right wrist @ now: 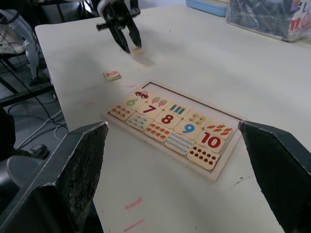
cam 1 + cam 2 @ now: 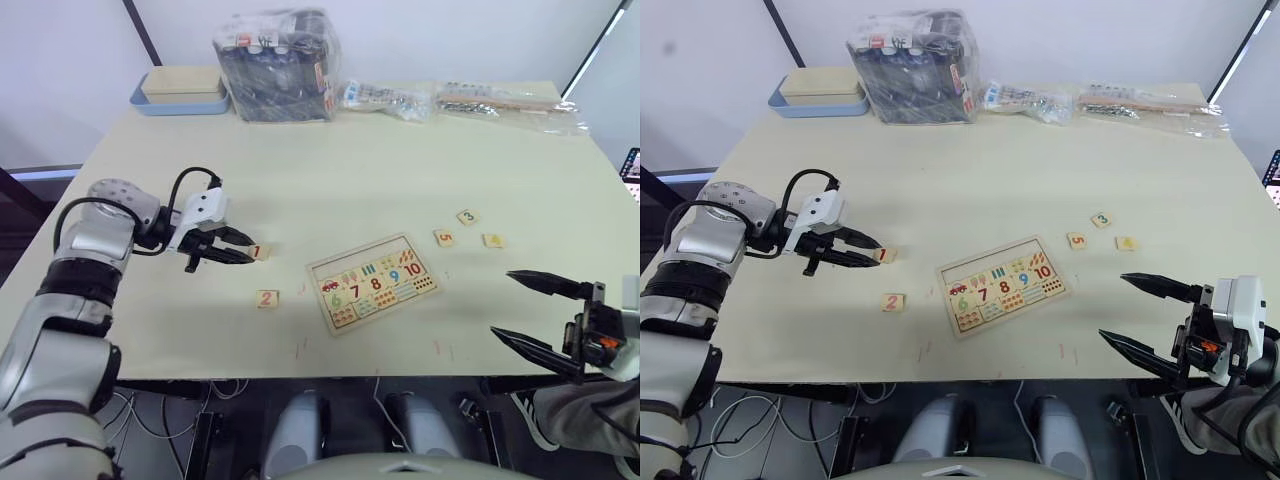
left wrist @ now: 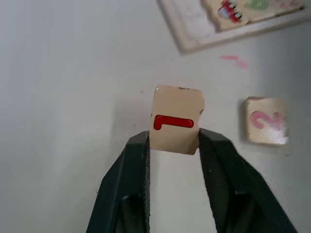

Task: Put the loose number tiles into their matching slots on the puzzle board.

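Pale table under a white wall carried the puzzle: the "1" tile [image 3: 176,119], red digit up, sat pinched between the two black fingers of the left gripper [image 2: 245,248], on the left half of the table. From there the puzzle board [image 2: 374,281] lay to the right and slightly nearer the robot, its long axis running left to right with a slight skew, the right end farther away. That bearing looked like the hinge of the coming move: the tile would have to travel right to the open row along the board's far edge, whose left end appeared the likely home for a 1. The left arm was plainly the nearer one to that end.

Just near of the gripper lay the "2" tile [image 2: 267,298], loose on the table. Beyond the board's right end, the "5" tile [image 2: 444,238], "3" tile [image 2: 467,216] and another tile [image 2: 492,240], its digit too small to read, sat in a loose cluster. The right gripper [image 2: 532,312] hung at the near right edge of the table, fingers wide apart and holding nothing.

At the left wrist, the fingers' grip low on the tile's sides was clear; the head views showed the tile at the tips, its red digit readable. At the right wrist, the board's bare far row and filled rows 6 to 10 read clearly.
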